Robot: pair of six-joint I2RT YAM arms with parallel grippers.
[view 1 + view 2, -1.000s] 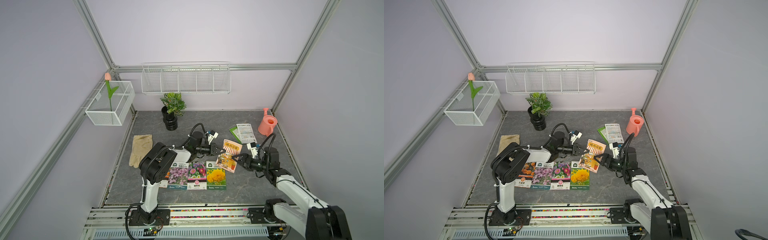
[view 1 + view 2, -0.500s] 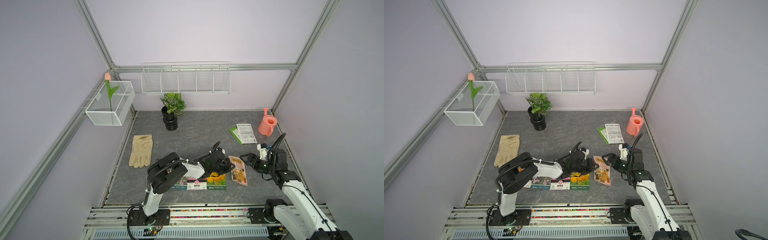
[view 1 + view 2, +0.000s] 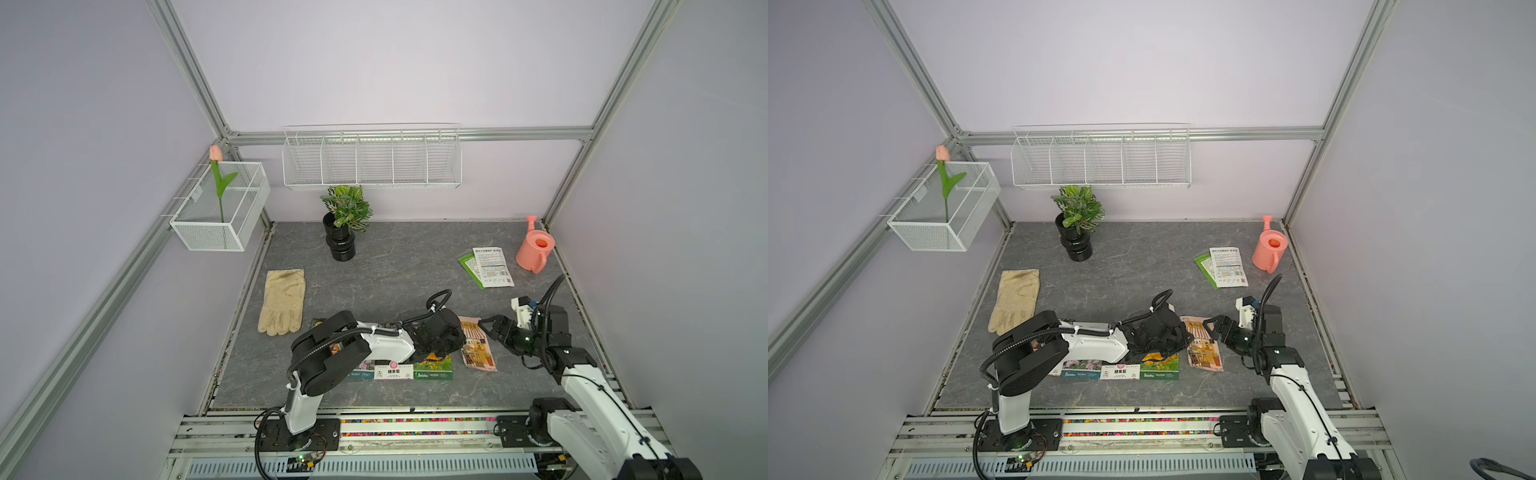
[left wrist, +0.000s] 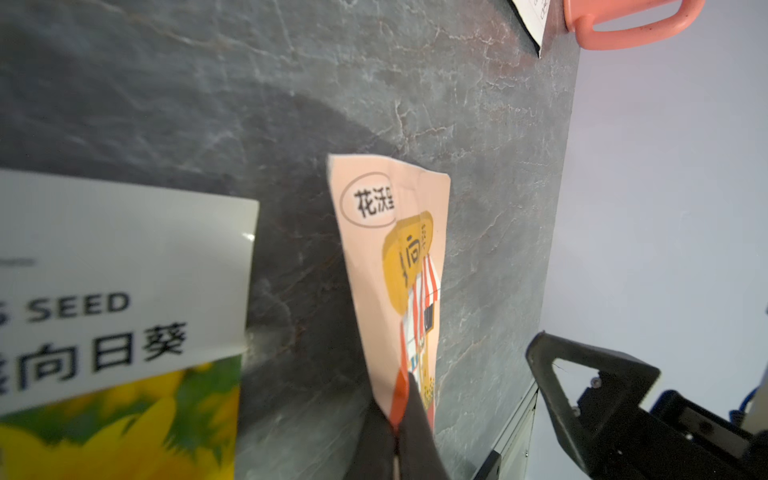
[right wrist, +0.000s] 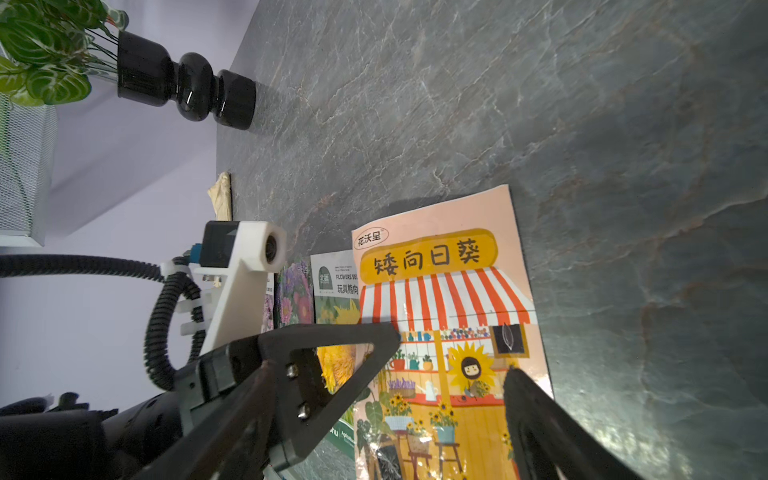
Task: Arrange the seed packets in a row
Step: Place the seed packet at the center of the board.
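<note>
In both top views the left hand (image 3: 456, 345) reaches across the front of the surface (image 3: 395, 274) to the shop packet (image 3: 478, 348), but its grip is hidden under its own black bulk. The left wrist view settles it: two dark fingers (image 4: 419, 440) are pressed together on the packet's near edge, and the thin paper bends along a lengthwise crease that shows nowhere else. Whether its far end rests on the grey, veined, stone-look top I cannot tell.

The right hand (image 3: 490, 330) stands wide just beside the packet, holding nothing. From the right wrist its black, open-triangle fingers (image 5: 299, 395) frame the glossy print of a striped awning and sunflowers. That view also catches the row (image 5: 320, 282) edge-on behind: the yellow packet (image 5: 336, 307) next to the shop one, then the mixed packet (image 5: 295, 295). From above, the left arm (image 3: 1092, 347) covers most of that row, leaving only the packets' lower strips.

The top views show the white packet (image 3: 492, 268) overlapping the green packet (image 3: 468, 266) at the back, by the smooth pink can (image 3: 536, 249), and the soft beige glove (image 3: 282, 301) whole. The right wrist sees the glove only as a thin edge.
</note>
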